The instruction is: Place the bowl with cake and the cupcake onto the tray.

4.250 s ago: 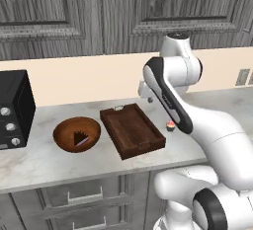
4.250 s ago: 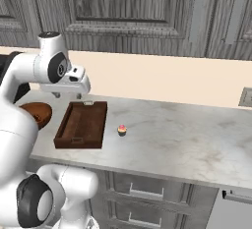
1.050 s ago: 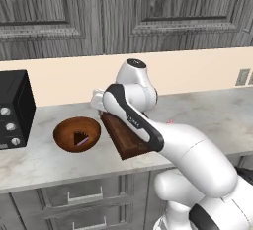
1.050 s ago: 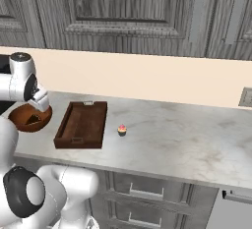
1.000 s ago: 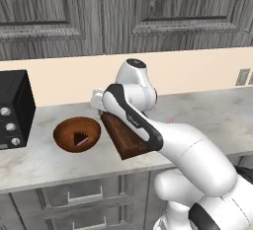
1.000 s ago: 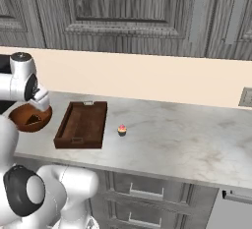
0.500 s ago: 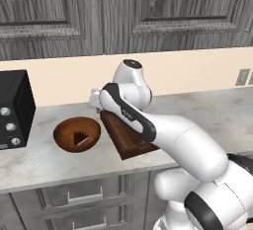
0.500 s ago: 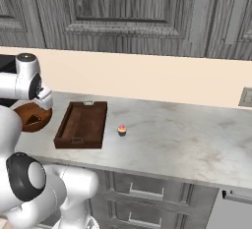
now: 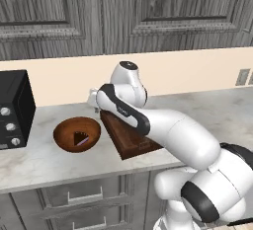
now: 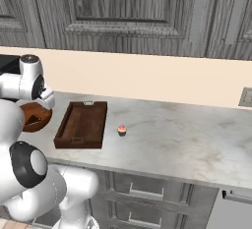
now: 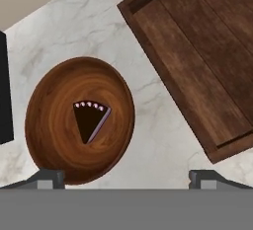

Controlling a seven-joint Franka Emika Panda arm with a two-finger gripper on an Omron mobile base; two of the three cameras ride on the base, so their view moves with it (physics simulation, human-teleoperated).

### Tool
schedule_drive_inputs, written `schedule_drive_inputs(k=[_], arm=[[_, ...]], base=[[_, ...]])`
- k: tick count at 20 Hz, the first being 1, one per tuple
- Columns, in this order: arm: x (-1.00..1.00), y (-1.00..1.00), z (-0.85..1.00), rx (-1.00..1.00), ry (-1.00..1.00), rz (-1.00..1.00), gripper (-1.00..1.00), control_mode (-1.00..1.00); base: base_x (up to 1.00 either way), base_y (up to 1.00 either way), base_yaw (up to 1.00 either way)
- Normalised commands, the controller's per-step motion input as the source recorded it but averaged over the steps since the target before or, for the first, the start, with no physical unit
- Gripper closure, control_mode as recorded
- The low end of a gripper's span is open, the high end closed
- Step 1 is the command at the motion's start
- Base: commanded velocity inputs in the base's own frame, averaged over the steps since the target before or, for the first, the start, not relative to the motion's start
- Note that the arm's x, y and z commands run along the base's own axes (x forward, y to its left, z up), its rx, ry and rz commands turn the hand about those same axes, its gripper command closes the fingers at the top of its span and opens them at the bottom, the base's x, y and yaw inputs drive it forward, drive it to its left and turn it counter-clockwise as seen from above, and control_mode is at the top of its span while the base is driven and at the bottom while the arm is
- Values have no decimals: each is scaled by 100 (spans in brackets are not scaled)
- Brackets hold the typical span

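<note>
The bowl with cake [image 11: 59, 125] is a round brown wooden bowl on the marble counter, with a dark triangular slice [image 11: 90, 119] in its middle. It also lies left of the tray in the left base view [image 9: 74, 131]. The dark wooden tray [image 11: 197, 66] lies just right of the bowl, bare inside. My gripper [image 11: 127, 178] hovers above the bowl's near rim, open, its fingertips [image 11: 47, 177] spread wide with nothing between them. The hand [image 9: 94, 99] hangs between the bowl and the tray. The pink cupcake [image 10: 122, 129] stands on the counter right of the tray [image 10: 82, 124].
A black oven-like appliance [image 9: 12, 108] stands at the counter's left end, close beside the bowl. Behind runs a beige wall under grey cabinets. Bare marble counter [image 10: 187, 139] stretches to the right of the cupcake. The counter's front edge drops to drawers.
The arm has swung left from above the tray's right side to over the bowl. In the last second the hand crept a little further left and lower. Bowl, tray and cupcake have not moved.
</note>
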Motion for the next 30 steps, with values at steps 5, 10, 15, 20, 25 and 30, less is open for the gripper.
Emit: schedule_drive_inputs(k=[5,10,15,20,25,30], arm=[[1,0,-18,0,0,0,-100,-100],[3,0,-28,0,0,0,-100,-100],[11,2,-24,0,0,-2,-100,-100],[20,8,-15,0,0,-4,-100,-100],[22,16,-18,0,0,-4,-100,-100],[17,8,-16,0,0,-3,-100,-100]], base=[[0,0,0],[0,0,0],[0,0,0],[0,0,0],[0,0,0],[0,0,0]])
